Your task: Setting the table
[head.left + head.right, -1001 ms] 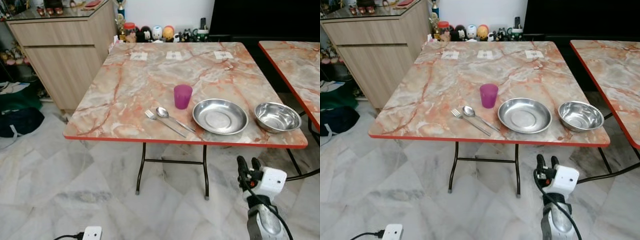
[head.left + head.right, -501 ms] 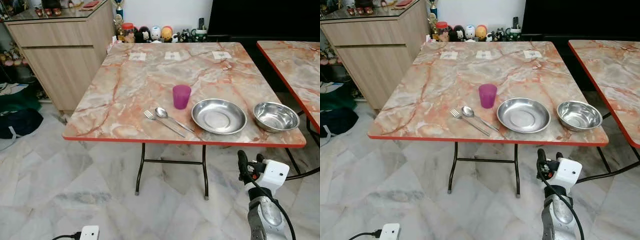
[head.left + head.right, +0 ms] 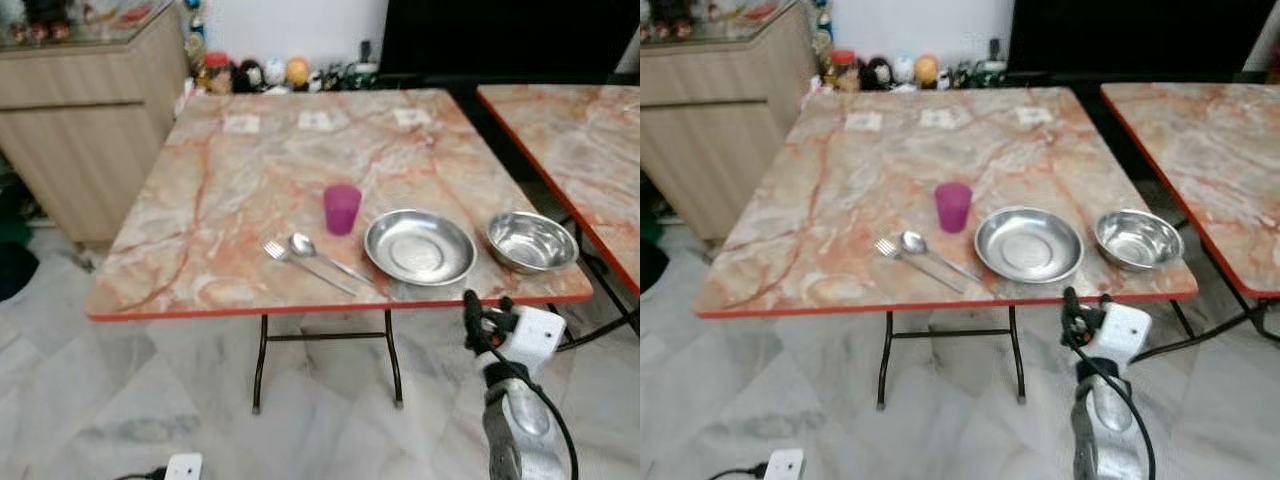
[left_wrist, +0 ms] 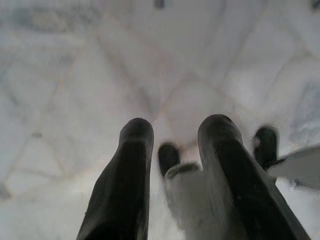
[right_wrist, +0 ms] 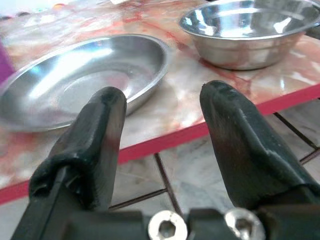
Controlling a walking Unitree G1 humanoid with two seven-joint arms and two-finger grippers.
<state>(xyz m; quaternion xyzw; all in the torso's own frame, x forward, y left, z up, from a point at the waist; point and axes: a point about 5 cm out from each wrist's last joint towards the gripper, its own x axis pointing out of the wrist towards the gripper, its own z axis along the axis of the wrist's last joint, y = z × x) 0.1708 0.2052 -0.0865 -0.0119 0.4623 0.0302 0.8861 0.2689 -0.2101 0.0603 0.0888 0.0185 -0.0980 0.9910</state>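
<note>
Right gripper (image 5: 160,145) jaws spread, empty, just off table edge (image 3: 340,308), above its top; lift to 12 o'clock, clear the rim before reaching the steel plate (image 3: 420,247); left gripper (image 4: 175,165) idle, spread.

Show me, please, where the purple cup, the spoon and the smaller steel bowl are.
purple cup (image 3: 342,209), left eye view, on its side wall.
spoon (image 3: 302,244), left eye view, on its scoop.
smaller steel bowl (image 3: 531,242), left eye view, on its inner bottom.

Desks: two (image 3: 200,240) (image 3: 590,140). Steel plate (image 3: 419,247): one. Steel bowl (image 3: 531,241): one. Purple cup (image 3: 342,209): one. Fork (image 3: 305,266): one. Spoon (image 3: 325,256): one. Paper labels: three (image 3: 241,123) (image 3: 315,120) (image 3: 411,117).
</note>
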